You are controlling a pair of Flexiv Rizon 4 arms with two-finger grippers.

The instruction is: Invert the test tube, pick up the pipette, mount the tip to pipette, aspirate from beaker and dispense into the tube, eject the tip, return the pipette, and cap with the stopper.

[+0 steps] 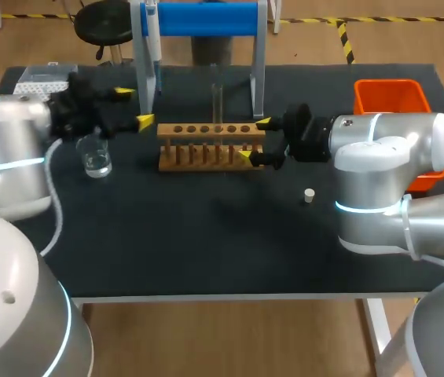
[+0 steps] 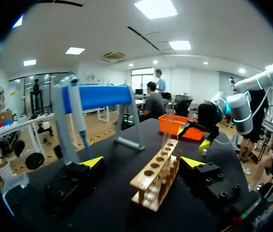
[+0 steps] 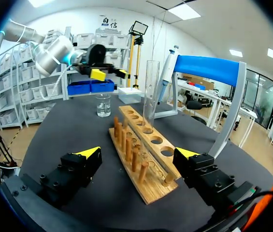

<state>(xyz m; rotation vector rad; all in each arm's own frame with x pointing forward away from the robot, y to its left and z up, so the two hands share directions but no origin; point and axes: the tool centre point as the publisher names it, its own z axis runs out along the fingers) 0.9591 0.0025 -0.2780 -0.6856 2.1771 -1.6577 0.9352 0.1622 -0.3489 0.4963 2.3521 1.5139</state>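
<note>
At mid-table, the rack (image 1: pixel 210 147) lies lengthwise between the two arms. The tube (image 1: pixel 217 100) stands upright in one of its middle holes. It is clear glass, and most of its length is bare above the wood. Which end is up cannot be confirmed.

Left gripper (image 1: pixel 135 107): fingers apart, holding nothing, just off the rack's left end. Right gripper (image 1: pixel 255 140): fingers apart, holding nothing, at the rack's right end with one tip to either side of it. Contact with the wood is not established.

Other items: the pipette (image 1: pixel 152 31) hangs on the stand (image 1: pixel 206 17) behind the rack. The beaker (image 1: pixel 96 157), apparently holding a little clear liquid, sits near the left gripper, apart from the rack. The stopper (image 1: pixel 309 195) lies alone on the table (image 1: pixel 206 243), near the right arm.

Handling assessment, tube: judged light, rigid, smooth-walled and breakable. A hard squeeze risks cracking it, and a slack one risks it slipping when turned over. Recommended hold is on the bare wall above the rack, about midway up, with the pads on opposite sides. It should be lifted straight up until clear of the hole before any rotation. Striking the rack's edge on the way out is the main hazard, since the rack looks light enough to shift or tip.
</note>
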